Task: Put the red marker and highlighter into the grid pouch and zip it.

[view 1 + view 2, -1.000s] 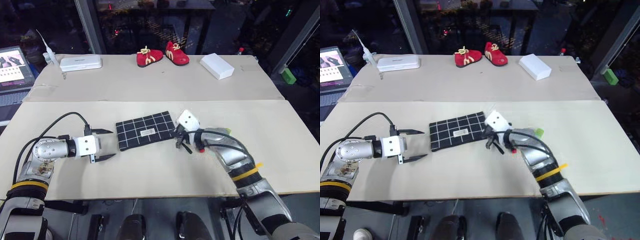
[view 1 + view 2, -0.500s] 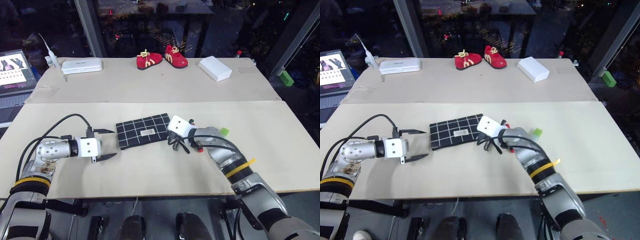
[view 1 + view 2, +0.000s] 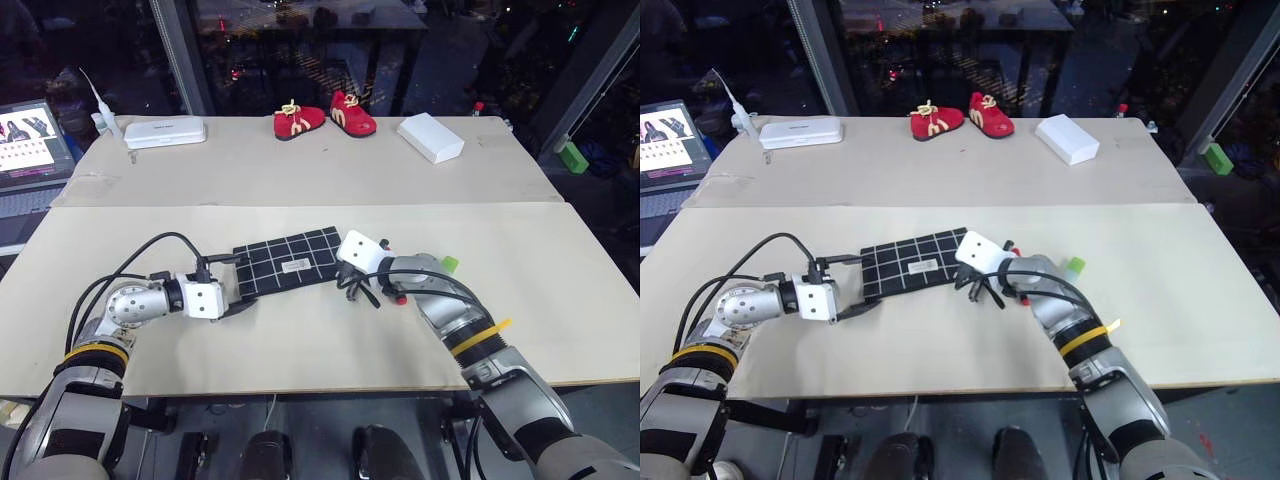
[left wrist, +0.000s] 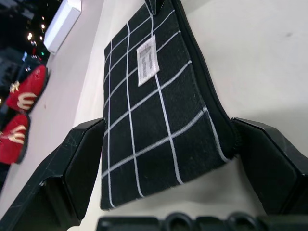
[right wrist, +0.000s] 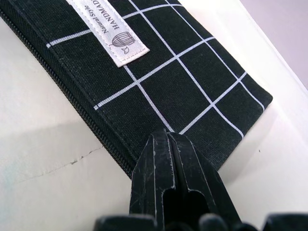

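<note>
1. Far left: laptop with a lit screen at the table edge; white flat case on the back board beside it.
2. Left gripper lies low on the near board, jaws spread wide, one finger on each side of the grid pouch's left end. The left wrist view shows both fingers flanking that short edge, just beside it; contact cannot be told.
3. Grid pouch lies flat at mid-table, slightly tilted, white label facing up, zipper along its near long edge.
4. Right gripper has its fingers pressed together, tips at the pouch's right end by the zipper edge. Whether it pinches the zipper pull cannot be told.
5. Red marker shows as a small red bit under the right wrist, mostly hidden.
6. Highlighter: lime-green cap just right of the right forearm, on the board.
7. Back board: red shoes at centre, white box to their right.
</note>
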